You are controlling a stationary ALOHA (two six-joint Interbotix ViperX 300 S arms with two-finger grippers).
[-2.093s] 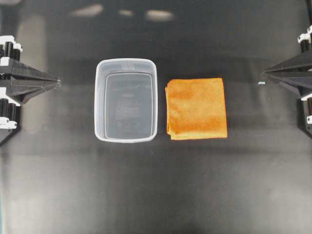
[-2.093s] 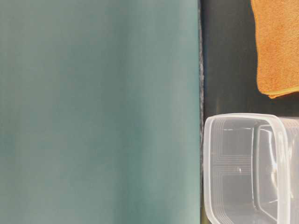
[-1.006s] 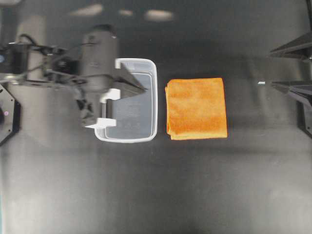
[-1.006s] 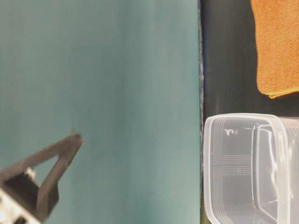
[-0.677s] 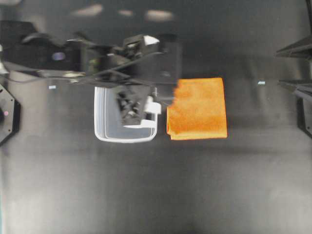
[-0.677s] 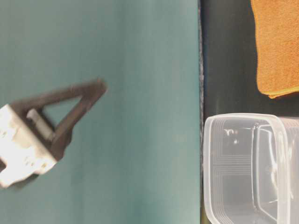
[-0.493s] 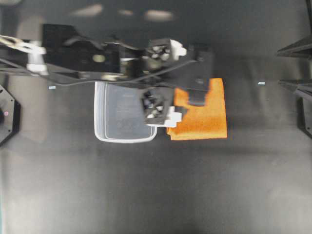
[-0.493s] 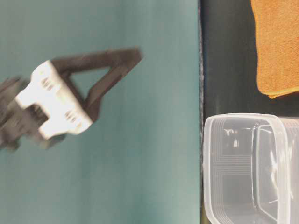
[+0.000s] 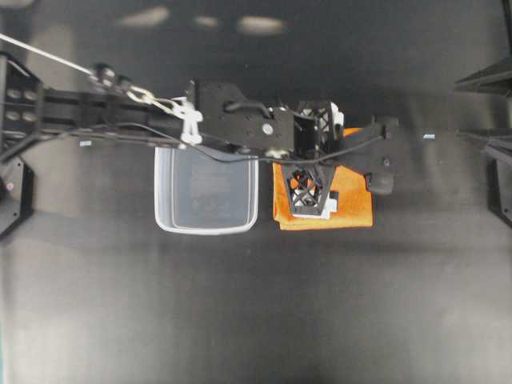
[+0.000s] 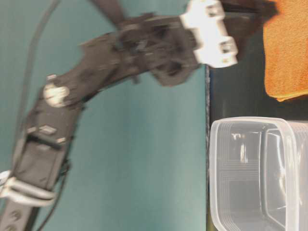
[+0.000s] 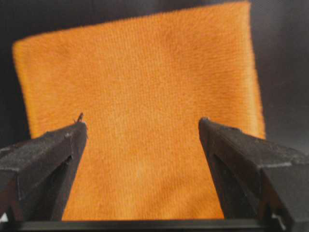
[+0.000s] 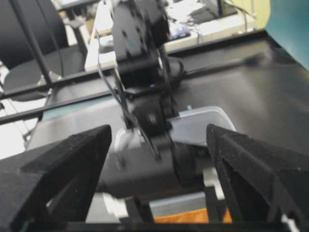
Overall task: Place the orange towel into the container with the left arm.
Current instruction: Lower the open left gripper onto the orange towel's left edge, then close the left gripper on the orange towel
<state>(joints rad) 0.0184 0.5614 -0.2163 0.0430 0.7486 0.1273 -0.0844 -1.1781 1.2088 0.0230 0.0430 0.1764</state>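
The left arm (image 9: 120, 116) has swung out from its parked side, crossing over the container (image 9: 206, 164), and its gripper (image 11: 140, 130) is now hovering spread wide above the orange towel (image 11: 140, 116). The towel is lying flat on the worktop (image 9: 240, 304) just beside the container, ungrasped. Descent and pinch appear to be next; the right gripper (image 12: 159, 145) is idling open

No text, label, brand or number could be read on anything in these views.
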